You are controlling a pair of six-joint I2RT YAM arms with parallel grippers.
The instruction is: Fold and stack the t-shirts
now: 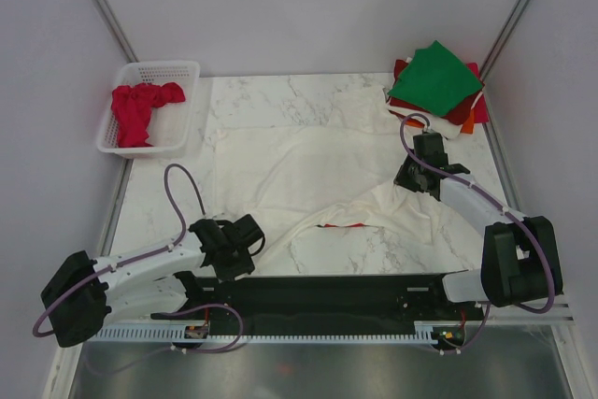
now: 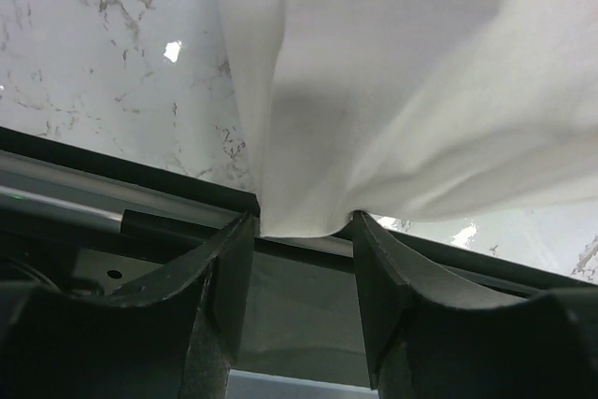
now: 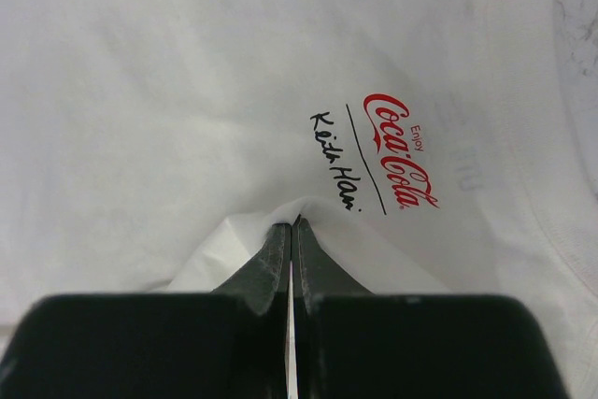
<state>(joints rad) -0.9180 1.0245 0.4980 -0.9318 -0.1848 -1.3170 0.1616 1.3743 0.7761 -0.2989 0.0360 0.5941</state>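
The marble tabletop [image 1: 374,249] carries the cream-white t-shirt [image 1: 299,165], which lies open across its middle and reaches from the far edge toward the near edge, rumpled and partly doubled over on the right. In the far right corner sits a folded pile: a green t-shirt [image 1: 434,79] on top, with dark-red [image 1: 401,67] and orange [image 1: 480,119] cloth showing under it. A white lattice basket [image 1: 149,69] stands at the far left corner and holds a crumpled red t-shirt [image 1: 135,109].

The left claw [image 2: 301,223] is near the near edge, its jaws about half apart. A fold of the cream shirt fills the gap and touches both fingers [image 2: 234,249] — whether it is clamped I cannot tell. The right claw [image 3: 291,223] is pressed closed on a thin pinch of the same shirt, just beside the small red Coca-Cola logo [image 3: 400,151].
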